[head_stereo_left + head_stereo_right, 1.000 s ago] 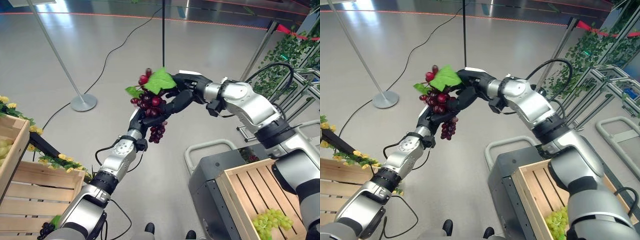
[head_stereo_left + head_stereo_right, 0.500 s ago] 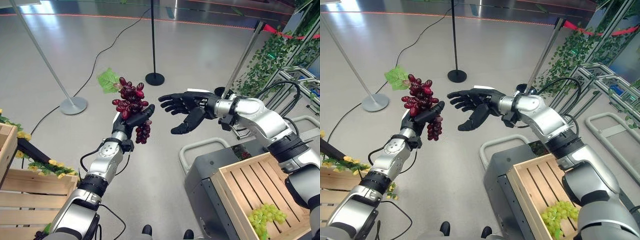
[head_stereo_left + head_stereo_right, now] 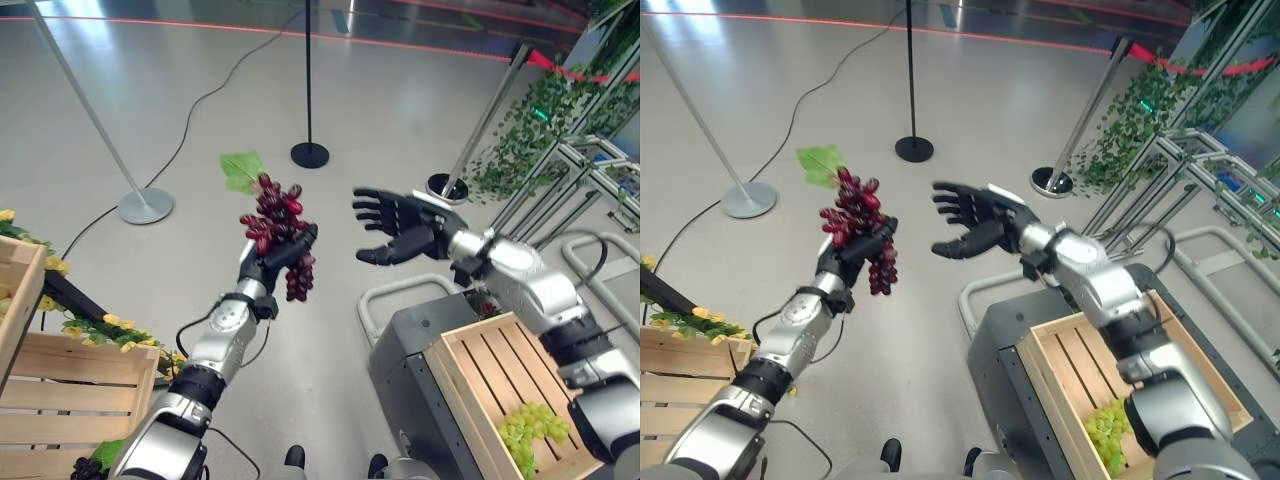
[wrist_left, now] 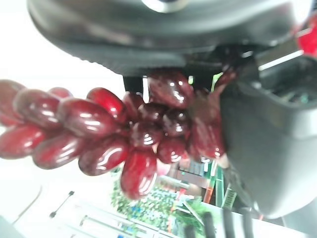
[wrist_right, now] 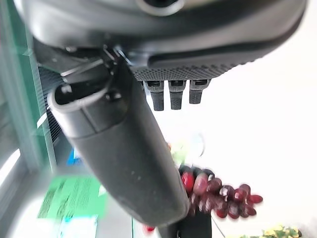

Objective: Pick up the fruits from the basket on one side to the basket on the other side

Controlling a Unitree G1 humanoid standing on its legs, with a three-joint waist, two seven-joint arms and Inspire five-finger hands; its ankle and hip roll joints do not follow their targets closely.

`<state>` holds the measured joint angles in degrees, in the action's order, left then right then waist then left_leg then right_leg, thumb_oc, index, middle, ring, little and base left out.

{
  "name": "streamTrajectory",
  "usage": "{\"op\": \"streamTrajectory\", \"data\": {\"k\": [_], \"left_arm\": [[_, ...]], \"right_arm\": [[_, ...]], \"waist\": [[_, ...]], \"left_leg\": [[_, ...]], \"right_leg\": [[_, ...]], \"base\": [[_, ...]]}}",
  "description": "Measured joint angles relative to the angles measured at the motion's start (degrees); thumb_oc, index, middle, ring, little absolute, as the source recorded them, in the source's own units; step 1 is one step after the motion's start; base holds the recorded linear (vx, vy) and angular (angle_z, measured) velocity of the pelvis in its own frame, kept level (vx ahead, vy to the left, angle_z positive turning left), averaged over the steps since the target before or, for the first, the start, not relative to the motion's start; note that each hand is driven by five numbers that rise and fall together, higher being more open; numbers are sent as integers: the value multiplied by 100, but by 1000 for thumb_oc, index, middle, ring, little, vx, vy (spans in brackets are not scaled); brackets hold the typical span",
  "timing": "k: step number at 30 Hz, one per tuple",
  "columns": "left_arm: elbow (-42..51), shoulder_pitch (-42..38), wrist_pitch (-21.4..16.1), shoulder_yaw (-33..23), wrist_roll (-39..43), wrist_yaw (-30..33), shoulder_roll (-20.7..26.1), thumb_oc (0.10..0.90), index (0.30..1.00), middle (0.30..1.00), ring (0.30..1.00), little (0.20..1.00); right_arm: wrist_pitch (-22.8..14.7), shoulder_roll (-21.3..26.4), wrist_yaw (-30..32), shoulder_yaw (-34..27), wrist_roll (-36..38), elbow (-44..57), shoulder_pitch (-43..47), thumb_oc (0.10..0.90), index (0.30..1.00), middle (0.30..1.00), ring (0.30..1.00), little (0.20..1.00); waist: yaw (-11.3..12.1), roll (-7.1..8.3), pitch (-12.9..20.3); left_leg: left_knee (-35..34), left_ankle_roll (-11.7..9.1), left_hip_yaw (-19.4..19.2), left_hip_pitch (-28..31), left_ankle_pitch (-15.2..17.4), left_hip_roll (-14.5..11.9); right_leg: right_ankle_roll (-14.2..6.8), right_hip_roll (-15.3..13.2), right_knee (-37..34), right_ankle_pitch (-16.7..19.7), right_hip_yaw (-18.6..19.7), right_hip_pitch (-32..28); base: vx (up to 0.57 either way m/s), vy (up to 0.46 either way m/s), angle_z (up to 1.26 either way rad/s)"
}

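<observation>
The left hand is clenched round a bunch of dark red plastic grapes with a green leaf, held aloft mid-floor. At its three o'clock the right hand spreads empty, palm facing it, just after a handover toward the wooden slatted crate at eight o'clock.

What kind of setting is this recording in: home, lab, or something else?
Probably an exhibition or demo hall rather than a home: a wide polished floor, barrier stanchions with a red rope, and staged wooden crates dressed with artificial ivy.
</observation>
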<state>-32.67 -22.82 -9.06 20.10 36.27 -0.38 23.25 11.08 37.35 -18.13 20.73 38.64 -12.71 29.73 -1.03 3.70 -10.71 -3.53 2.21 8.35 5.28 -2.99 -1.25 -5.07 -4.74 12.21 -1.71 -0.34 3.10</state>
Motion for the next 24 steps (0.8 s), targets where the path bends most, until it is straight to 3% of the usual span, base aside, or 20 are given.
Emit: {"op": "streamTrajectory", "data": {"k": [2, 4, 5, 6, 7, 8, 10, 12, 13, 14, 15, 16, 17, 19, 21, 24], "left_arm": [[-186, 33, -10, 30, 9, -10, -54, 400, 300, 300, 300, 300], [-228, 51, -10, 80, 8, -11, -97, 400, 300, 300, 300, 300], [-215, 120, -14, 86, 4, -9, -186, 400, 300, 300, 300, 300], [-163, 242, -48, 29, 4, 4, -283, 400, 300, 300, 300, 300], [6, 484, -80, 8, 1, 27, -413, 400, 300, 300, 300, 300], [166, 664, -80, 27, -2, 20, -480, 400, 300, 300, 300, 300], [241, 781, -80, 85, 0, 13, -475, 400, 300, 300, 300, 300], [243, 857, -78, 123, 5, -25, -481, 400, 300, 300, 300, 300], [241, 766, -77, 198, 5, -49, -515, 400, 300, 300, 300, 300], [240, 521, -70, 379, 5, -124, -516, 400, 300, 300, 300, 300], [276, 453, -71, 427, 5, -231, -518, 400, 300, 300, 300, 300], [276, 496, -71, 443, 2, -256, -492, 400, 300, 300, 300, 300], [276, 507, -68, 449, 1, -256, -486, 400, 300, 300, 300, 300], [366, 487, -66, 437, 2, -251, -511, 400, 300, 300, 300, 300], [418, 457, -66, 426, 1, -245, -545, 400, 300, 300, 300, 300], [426, 449, -67, 397, 3, -187, -508, 400, 300, 300, 300, 300]], "right_arm": [[-291, -241, 320, -15, 0, -206, -242, 800, 900, 900, 900, 900], [-415, -427, 439, -54, 0, -353, -384, 800, 900, 900, 900, 900], [-554, -675, 500, -232, -1, -496, -627, 800, 900, 900, 900, 900], [-582, -774, 567, -234, -6, -610, -674, 800, 900, 900, 900, 900], [-582, -829, 642, -207, -24, -684, -772, 800, 900, 900, 900, 900], [-585, -828, 689, -193, -48, -704, -867, 800, 900, 900, 900, 900], [-621, -845, 726, -201, -48, -736, -999, 800, 900, 900, 900, 900], [-766, -867, 843, -244, -51, -743, -1305, 800, 900, 900, 900, 900], [-920, -886, 958, -310, -50, -752, -1444, 800, 900, 900, 900, 900], [-1048, -922, 1152, -495, -51, -826, -1630, 800, 900, 900, 900, 900], [-1051, -1002, 1261, -486, -57, -1132, -1521, 800, 900, 900, 900, 900], [-1060, -1232, 1327, -488, -47, -1465, -1385, 800, 900, 900, 900, 900], [-1103, -1314, 1367, -492, -38, -1543, -1379, 800, 900, 900, 900, 900], [-1155, -1385, 1432, -485, -35, -1583, -1455, 800, 900, 900, 900, 900], [-1190, -1411, 1477, -481, -36, -1687, -1510, 800, 900, 900, 900, 900], [-1208, -1571, 1486, -424, -38, -1823, -1715, 800, 900, 900, 900, 900]], "waist": [[-145, -78, -54], [-142, -57, -50], [-122, -25, -64], [-99, -114, -89], [-11, -280, -117], [77, -353, -159], [216, -351, -208], [249, -224, -301], [192, -124, -370], [45, 75, -509], [47, 141, -597], [157, 111, -615], [182, 71, -639], [65, -197, -796], [15, -336, -862], [85, -299, -868]], "left_leg": [[-14, -33, 539, -79, -44, 70], [-45, -129, 824, -157, -77, 170], [-46, -240, 1052, -150, -83, 244], [-42, -299, 1012, -126, -83, 175], [-2, -359, 712, -145, -56, 30], [46, -365, 556, -174, -50, -36], [106, -369, 374, -221, -52, -97], [401, -440, 6, -463, -65, -61], [665, -568, -154, -724, -151, 37], [978, -842, -571, -1114, -469, 230], [1169, -565, -1000, -1224, -267, 151], [1139, -408, -1090, -1022, -163, -47], [1123, -406, -1012, -881, -145, -118], [637, -487, -922, -426, 40, -277], [393, -440, -918, -326, 96, -280], [370, -366, -869, -420, 51, -161]], "right_leg": [[-7, 192, -857, 43, 777, -90], [-104, 216, -1326, 114, 939, -161], [-128, 181, -1449, 424, 918, -303], [-103, 213, -1425, 511, 735, -341], [7, 312, -1482, 494, 597, -429], [101, 371, -1573, 540, 467, -512], [203, 435, -1644, 536, 282, -584], [337, 459, -1653, 453, -129, -704], [368, 361, -1644, 427, -428, -707], [405, 142, -1620, 398, -930, -670], [425, 127, -1593, 339, -1022, -656], [471, 187, -1537, 302, -993, -639], [451, 212, -1481, 271, -995, -644], [359, 256, -1266, 166, -1133, -660], [272, 263, -1249, 180, -1185, -654], [189, 152, -1275, 210, -1257, -601]], "base": [[184, -251, 96], [129, -257, 112], [100, -249, 107], [107, -215, 104], [87, -185, 69], [54, -133, 58], [-1, -87, 53], [-107, -113, 92], [-80, 26, 169], [25, 112, 184], [60, 101, 136], [58, 36, 37], [49, 7, 2], [10, 3, 29], [-50, 7, 22], [-195, 30, 14]]}}
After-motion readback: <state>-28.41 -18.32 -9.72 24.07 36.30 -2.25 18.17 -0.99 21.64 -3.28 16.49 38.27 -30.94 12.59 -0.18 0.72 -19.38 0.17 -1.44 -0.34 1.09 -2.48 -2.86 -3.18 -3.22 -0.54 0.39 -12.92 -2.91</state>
